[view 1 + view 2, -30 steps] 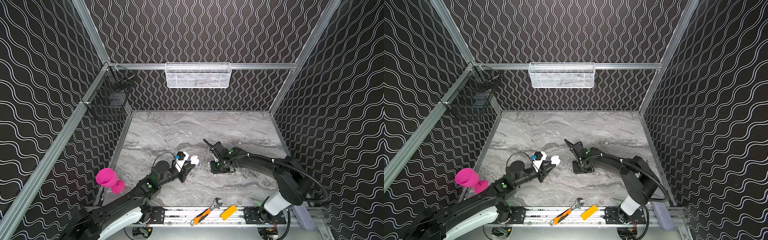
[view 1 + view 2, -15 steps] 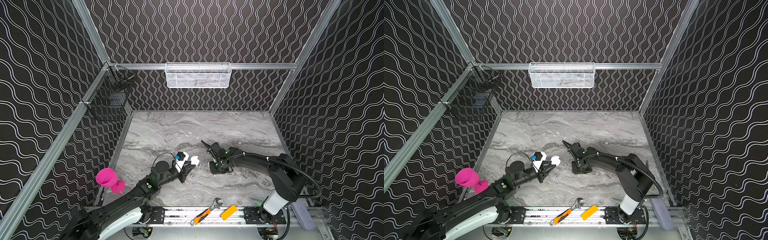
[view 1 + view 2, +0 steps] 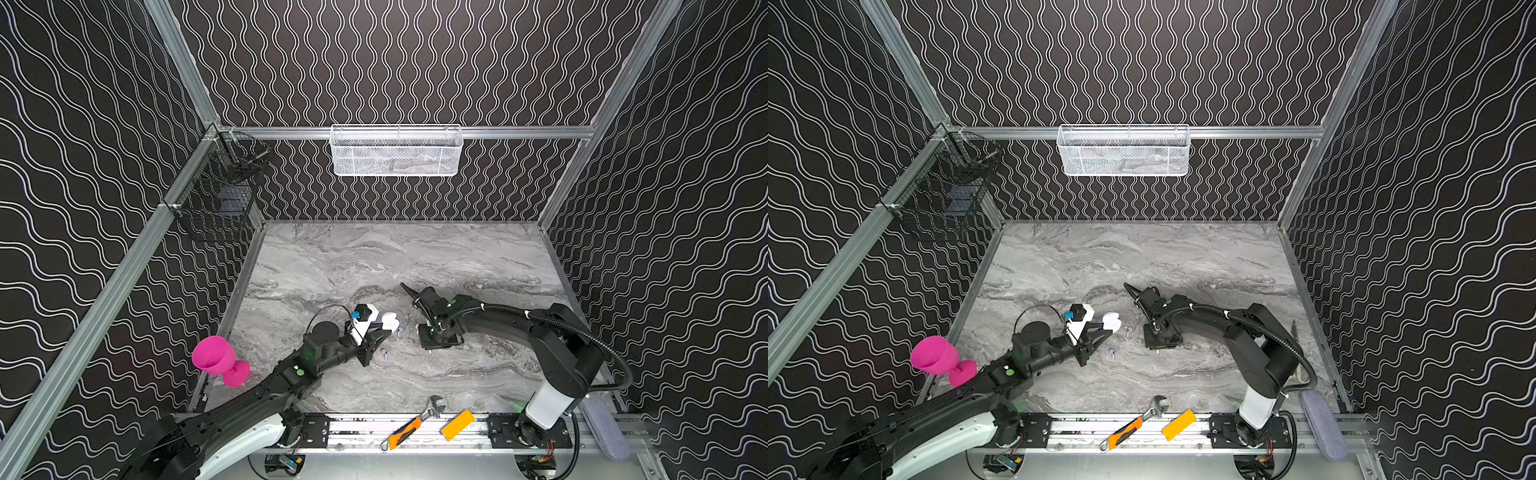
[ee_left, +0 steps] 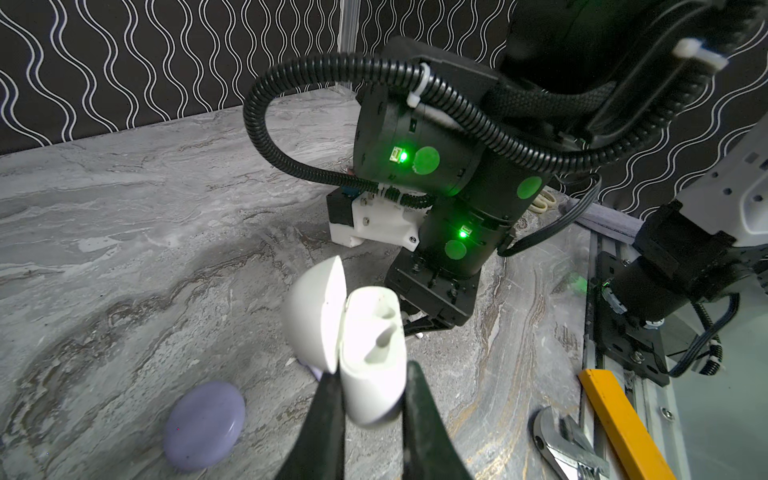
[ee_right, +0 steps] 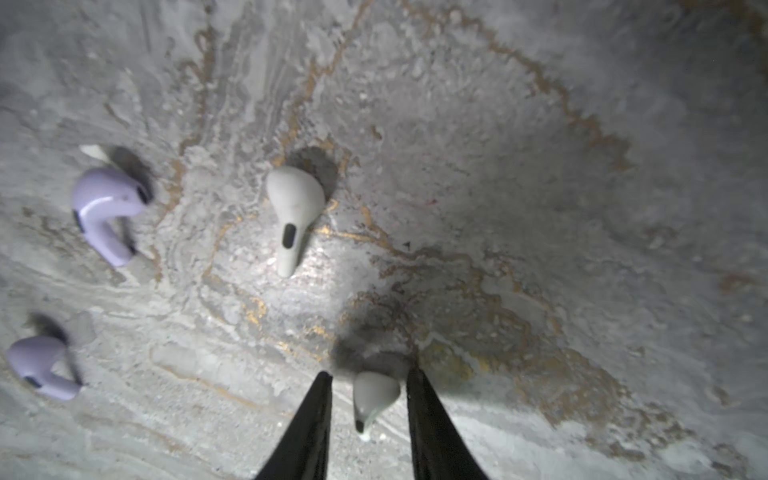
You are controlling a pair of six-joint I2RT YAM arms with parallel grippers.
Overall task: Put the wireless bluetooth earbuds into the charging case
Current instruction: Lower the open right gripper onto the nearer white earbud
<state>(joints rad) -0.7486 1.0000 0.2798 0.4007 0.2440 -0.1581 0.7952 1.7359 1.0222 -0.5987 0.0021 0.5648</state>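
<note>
Earbud (image 5: 376, 395) between narrowly open right tool (image 5: 369, 372)

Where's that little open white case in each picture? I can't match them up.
Top view: the open white case is near the centre, lower half.
Top view: slightly left of centre, lower half.
Left wrist: bottom centre, clamped in the left tool.
Right wrist: not in it.
Shared landmark: the wrench, in all but the right wrist view.

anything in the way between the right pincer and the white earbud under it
Nothing visible does. The right pincer straddles the white earbud on the table, one finger on each side with small gaps; the other white earbud lies apart.
</note>
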